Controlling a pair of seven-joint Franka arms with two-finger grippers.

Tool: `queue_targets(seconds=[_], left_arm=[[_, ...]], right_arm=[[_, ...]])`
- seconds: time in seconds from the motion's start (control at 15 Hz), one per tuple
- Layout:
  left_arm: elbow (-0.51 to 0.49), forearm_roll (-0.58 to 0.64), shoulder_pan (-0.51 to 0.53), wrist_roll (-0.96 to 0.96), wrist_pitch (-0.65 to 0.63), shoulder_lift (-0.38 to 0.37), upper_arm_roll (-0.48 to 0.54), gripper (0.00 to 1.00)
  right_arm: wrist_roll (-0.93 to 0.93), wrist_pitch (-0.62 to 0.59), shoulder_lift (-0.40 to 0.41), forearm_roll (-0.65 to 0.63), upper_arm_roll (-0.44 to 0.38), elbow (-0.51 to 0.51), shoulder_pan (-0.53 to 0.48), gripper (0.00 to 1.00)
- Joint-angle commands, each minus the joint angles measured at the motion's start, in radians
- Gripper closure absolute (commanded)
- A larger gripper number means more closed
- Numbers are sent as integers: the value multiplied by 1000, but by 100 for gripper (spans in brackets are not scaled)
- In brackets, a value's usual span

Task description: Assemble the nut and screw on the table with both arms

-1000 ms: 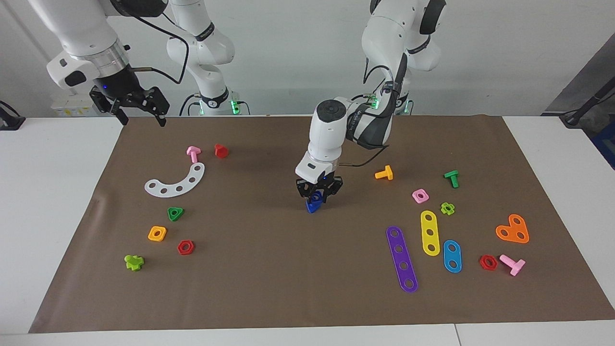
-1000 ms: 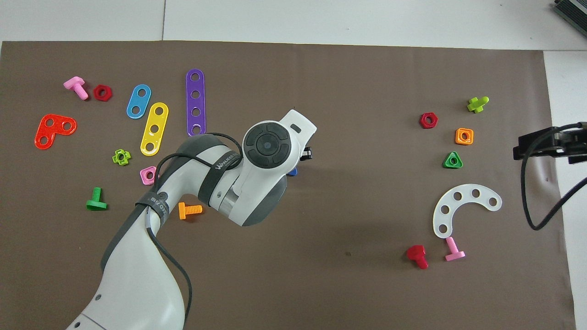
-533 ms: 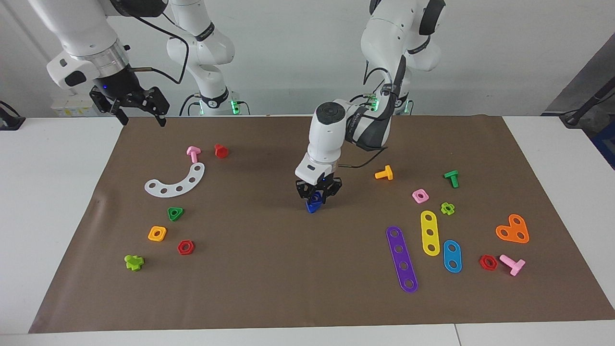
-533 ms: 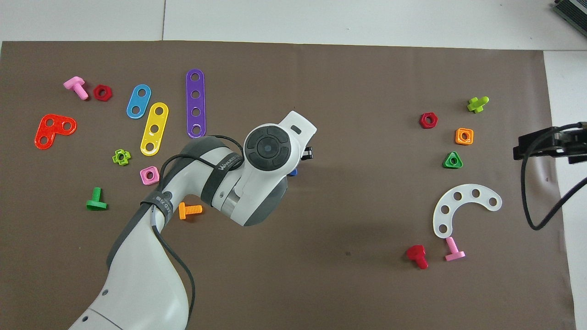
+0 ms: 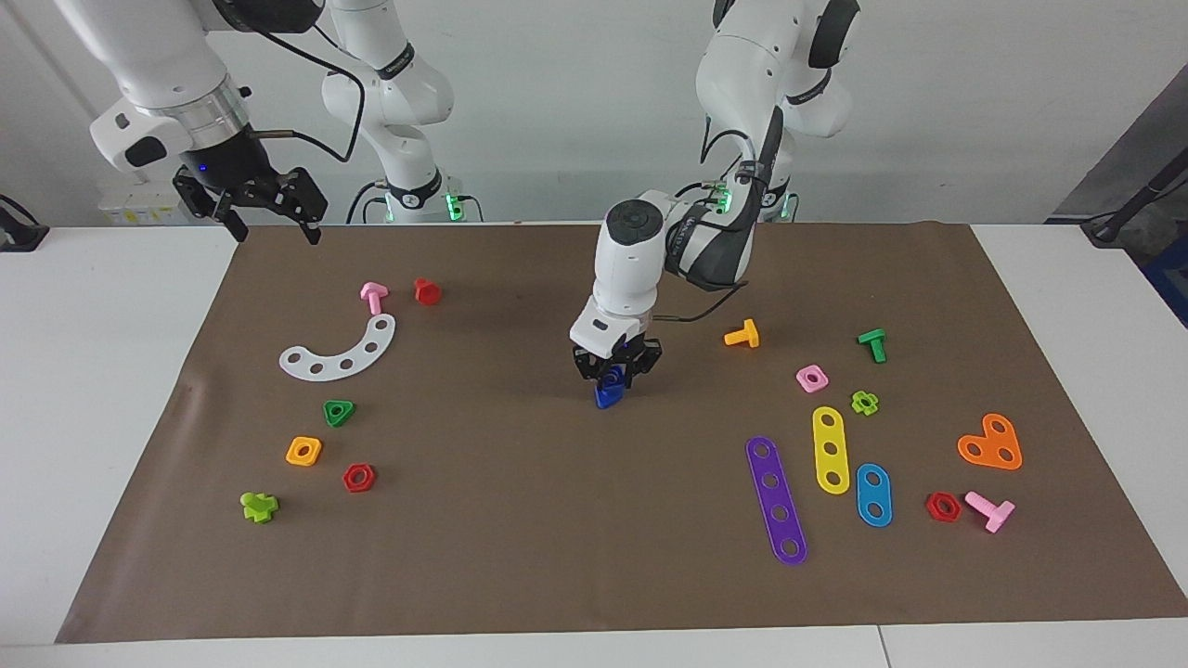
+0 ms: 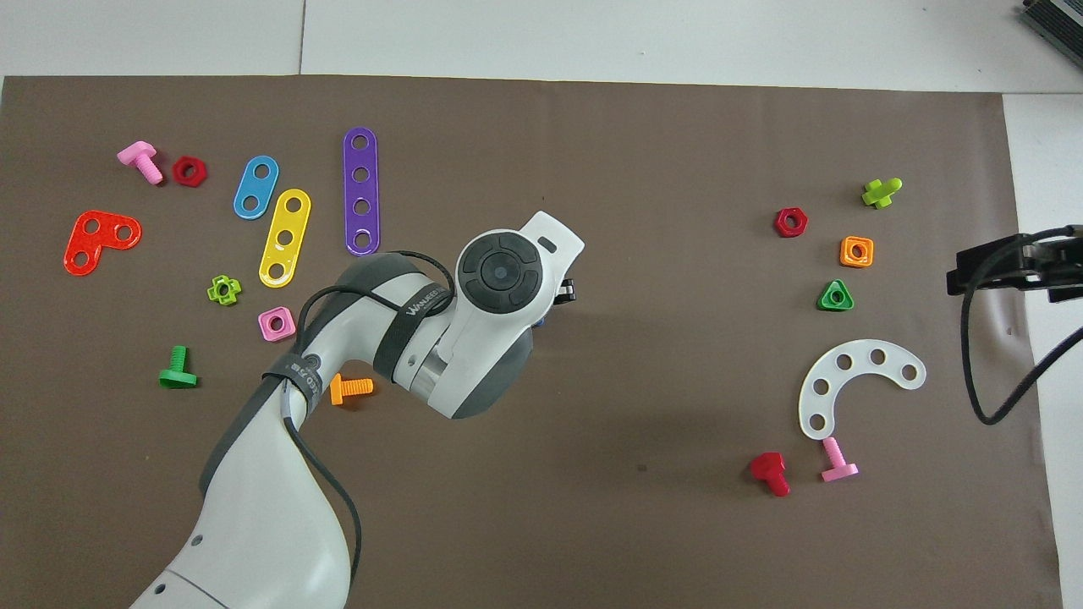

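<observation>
Pointing straight down, left hand [image 5: 613, 378] grips the screw [image 5: 608, 396] mid-mat.

screw [image 5: 607, 397] mostly hidden overhead, nut perhaps unseen

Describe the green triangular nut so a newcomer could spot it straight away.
Start at the white curved plate near the right arm's end of the brown mat. Just farther from the robots lies the green triangular nut; its neighbours are an orange square nut and a red hexagonal one.
</observation>
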Motion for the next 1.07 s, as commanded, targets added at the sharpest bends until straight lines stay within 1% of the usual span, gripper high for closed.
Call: queue_targets(seconds=[0.0,0.07,0.13,0.2,0.27,0.33,0.6,0.8,1.0], left_arm=[[-30,11,-15,-21,32,-8,14,95],[-34,11,-15,-21,44,-8,14,88],[-35,11,-15,-21,57,-8,14,68],[-38,11,-14,-21,67,-6,15,30],[-40,14,-15,-21,69,-8,17,4],[-37,20,-15,-20,69,-6,17,0],[-24,24,-15,-21,35,-17,20,0],[-44,24,17,12,-26,-107,21,0],[-87,24,98,155,-130,-222,20,0]], right_arm=[[13,-15,-10,19,3,-6,-5,0],[13,-15,-10,19,3,-6,-5,0],[13,-15,-10,19,3,-6,-5,0],[13,-15,-10,19,3,-6,-5,0],[13,-15,-10,19,3,-6,-5,0],[13,-15,-10,19,3,-6,-5,0],[13,-15,-10,19,3,-6,-5,0],[13,-15,-10,19,3,-6,-5,0],[13,-15,-10,19,3,-6,-5,0]])
